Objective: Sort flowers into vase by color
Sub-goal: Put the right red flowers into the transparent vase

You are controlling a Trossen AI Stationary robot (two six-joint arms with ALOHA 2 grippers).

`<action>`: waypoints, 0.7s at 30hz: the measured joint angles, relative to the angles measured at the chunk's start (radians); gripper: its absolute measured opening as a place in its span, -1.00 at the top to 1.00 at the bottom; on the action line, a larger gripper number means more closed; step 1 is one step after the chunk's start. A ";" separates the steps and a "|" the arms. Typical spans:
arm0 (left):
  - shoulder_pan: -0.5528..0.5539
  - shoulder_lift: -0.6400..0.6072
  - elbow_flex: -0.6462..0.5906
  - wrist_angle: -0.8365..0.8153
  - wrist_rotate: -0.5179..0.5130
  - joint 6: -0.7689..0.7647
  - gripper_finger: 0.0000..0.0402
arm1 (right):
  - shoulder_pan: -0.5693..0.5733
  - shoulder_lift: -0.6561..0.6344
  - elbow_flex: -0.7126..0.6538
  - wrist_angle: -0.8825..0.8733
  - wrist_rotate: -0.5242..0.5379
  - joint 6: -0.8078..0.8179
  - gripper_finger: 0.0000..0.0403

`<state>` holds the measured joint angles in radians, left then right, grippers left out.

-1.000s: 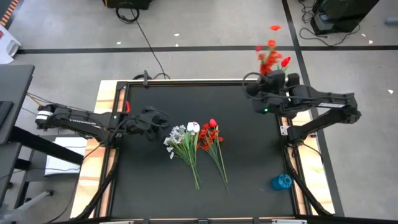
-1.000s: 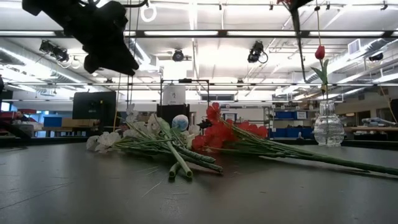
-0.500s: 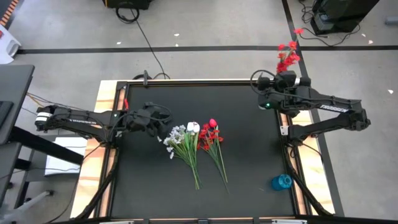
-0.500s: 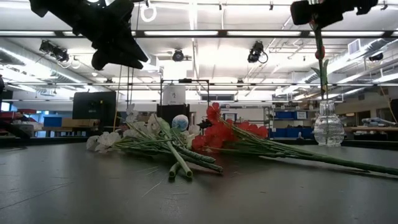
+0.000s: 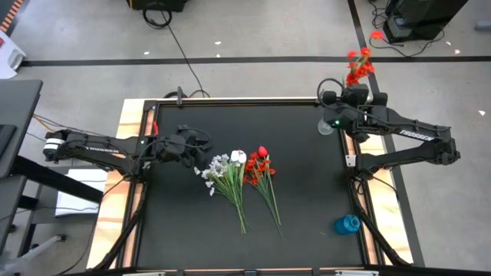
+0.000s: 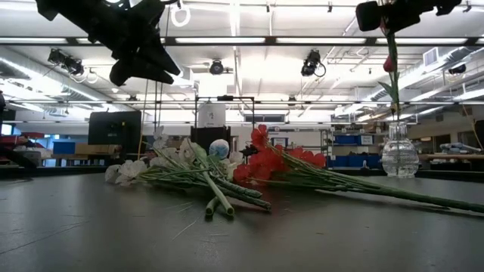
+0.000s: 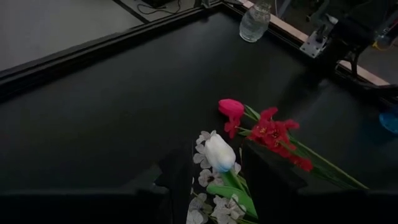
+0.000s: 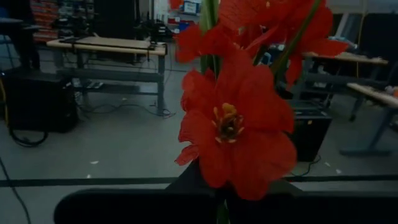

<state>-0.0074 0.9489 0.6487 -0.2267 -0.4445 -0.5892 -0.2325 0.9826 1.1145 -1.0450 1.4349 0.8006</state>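
I'm looking down on the black tabletop (image 5: 192, 230), both arms over it. My right arm reaches to the far right corner, its pincer (image 5: 354, 96) clenched on a red stem (image 5: 359, 65) whose blooms hang out past the tabletop's far edge. From table height that stem hangs straight down from the pincer, directly above the glass vase (image 6: 398, 157), which already carries a red tulip (image 6: 388, 64). My left arm comes in from the left side, its pincer (image 5: 192, 147) released, hovering just beside the white blooms with nothing in it. In the middle of the tabletop lie two bunches touching side by side: white flowers (image 5: 222, 170) to the left, red flowers (image 5: 259, 167) to the right, stalks pointing toward the near edge. A small blue thing (image 5: 347, 224) sits near the right front corner.
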 joint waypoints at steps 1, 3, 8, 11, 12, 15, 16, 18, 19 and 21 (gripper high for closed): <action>0.000 0.000 0.000 0.000 -0.002 0.000 0.28 | 0.000 -0.001 0.000 0.015 -0.001 -0.025 0.92; 0.000 0.000 0.000 0.000 -0.006 -0.002 0.28 | 0.000 -0.001 0.000 0.020 -0.012 -0.042 0.92; 0.000 0.000 0.000 0.000 -0.036 -0.002 0.28 | -0.018 -0.002 -0.022 0.020 -0.023 -0.030 0.92; 0.000 0.000 0.000 0.000 -0.052 -0.002 0.28 | -0.032 -0.002 -0.066 0.029 -0.028 0.034 0.92; 0.000 0.000 0.000 0.000 -0.053 -0.002 0.28 | -0.036 -0.002 -0.082 0.034 -0.034 0.052 0.92; 0.000 0.000 0.000 0.000 -0.054 -0.003 0.28 | -0.049 -0.002 -0.142 0.074 -0.053 0.087 0.92; 0.000 0.000 0.000 0.000 -0.054 -0.003 0.28 | -0.052 -0.002 -0.162 0.092 -0.062 0.089 0.92; 0.000 0.000 0.000 0.000 -0.053 -0.012 0.28 | -0.065 -0.001 -0.197 0.123 -0.083 0.089 0.91; 0.000 0.000 0.000 0.000 -0.053 -0.015 0.28 | -0.071 -0.001 -0.213 0.142 -0.092 0.090 0.91; 0.000 0.000 0.000 0.000 -0.053 -0.027 0.28 | -0.083 -0.001 -0.238 0.166 -0.108 0.090 0.88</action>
<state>-0.0074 0.9489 0.6487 -0.2272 -0.4973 -0.6165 -0.3158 0.9815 0.8767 -0.8789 1.3270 0.8910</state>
